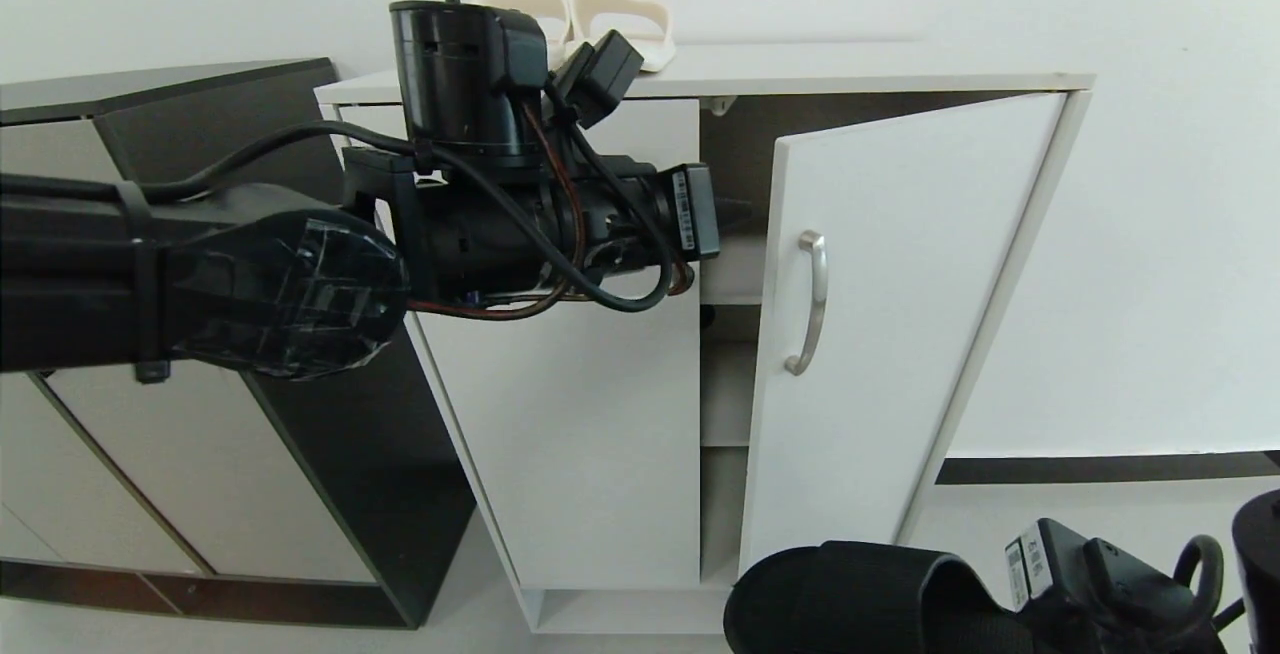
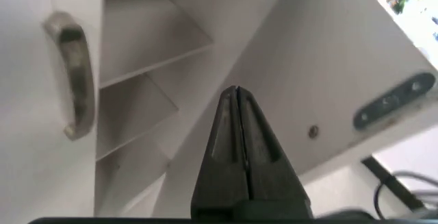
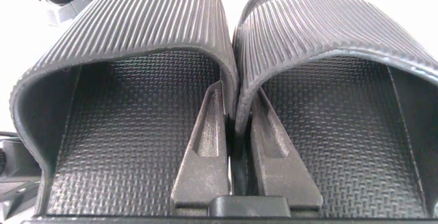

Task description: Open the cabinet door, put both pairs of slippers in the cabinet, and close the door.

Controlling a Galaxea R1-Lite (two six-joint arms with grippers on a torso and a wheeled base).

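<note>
The white cabinet (image 1: 700, 84) has its right door (image 1: 880, 334) swung partly open, its metal handle (image 1: 812, 302) facing me. My left gripper (image 2: 237, 114) is shut with nothing in it. It sits in the gap between the two doors, by the door's inner side and near the handle (image 2: 72, 73). A beige pair of slippers (image 1: 600, 19) lies on the cabinet's top. Low at the front right, my right gripper (image 3: 236, 121) is shut on the adjoining straps of the black pair of slippers (image 3: 137, 80), which it holds side by side (image 1: 850, 594).
Inside the opening there are white shelves (image 2: 150, 46). The cabinet's left door (image 1: 580, 414) is closed. A dark cabinet (image 1: 250, 134) stands against its left side. A white wall runs behind and to the right.
</note>
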